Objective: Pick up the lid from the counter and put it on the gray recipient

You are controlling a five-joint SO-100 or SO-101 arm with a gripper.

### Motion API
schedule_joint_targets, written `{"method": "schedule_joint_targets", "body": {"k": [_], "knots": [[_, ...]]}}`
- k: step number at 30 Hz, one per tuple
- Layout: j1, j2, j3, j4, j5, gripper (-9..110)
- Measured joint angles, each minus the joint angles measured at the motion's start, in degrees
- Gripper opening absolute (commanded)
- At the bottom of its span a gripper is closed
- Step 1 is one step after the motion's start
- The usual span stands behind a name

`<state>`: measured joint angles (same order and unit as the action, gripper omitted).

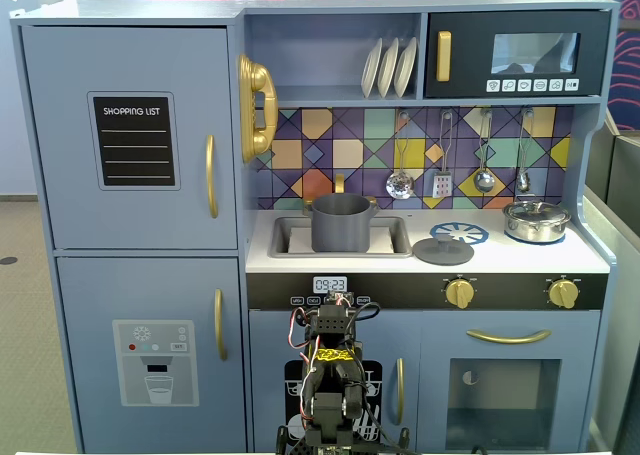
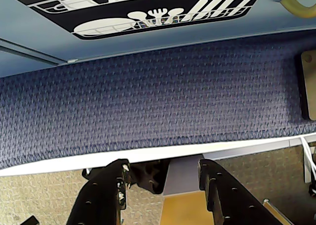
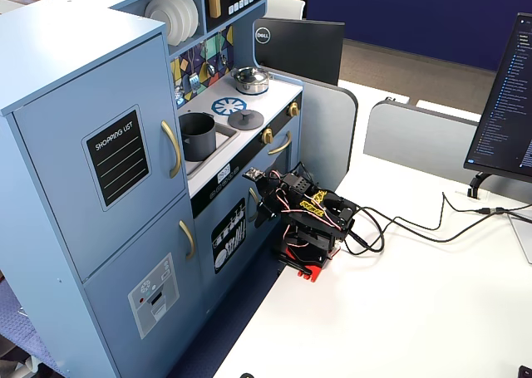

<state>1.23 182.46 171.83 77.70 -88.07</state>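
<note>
counter (image 1: 590,258), lid (image 1: 443,250), silver pot (image 1: 536,220)

Matte gray lid (image 1: 443,251), matte pot (image 1: 341,222); woven carpet (image 2: 158,106).

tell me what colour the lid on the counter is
Matte dark gray, same as the pot. The lid shows best in a fixed view, facing the kitchen.

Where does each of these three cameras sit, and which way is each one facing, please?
A fixed view: straight in front of the toy kitchen, facing it; the folded arm shows low, the lid beside the gray pot.
Wrist view: on the arm, looking down at blue carpet; open gripper at the bottom.
A fixed view: high, off to the side, over the white table.
Both fixed views share kitchen, pot, lid and arm.
</note>
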Motion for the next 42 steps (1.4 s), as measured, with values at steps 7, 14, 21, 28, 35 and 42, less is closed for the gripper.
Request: {"method": "schedule_joint_targets", "body": {"k": [7, 14, 21, 28, 35, 42], "knots": [[0.2, 0.0, 0.0, 0.0, 0.0, 0], [0.6, 0.0, 0.0, 0.0, -0.1, 0], [6.1, -5.4, -13.0, 2.6, -0.4, 0], [15.2, -15.7, -37.5, -3.3, -6.2, 0], [26.1, -19.8, -41.7, -26.1, -8.3, 0], [32.7, -24.7, -28.8, -61.1, -5.8, 15]]}}
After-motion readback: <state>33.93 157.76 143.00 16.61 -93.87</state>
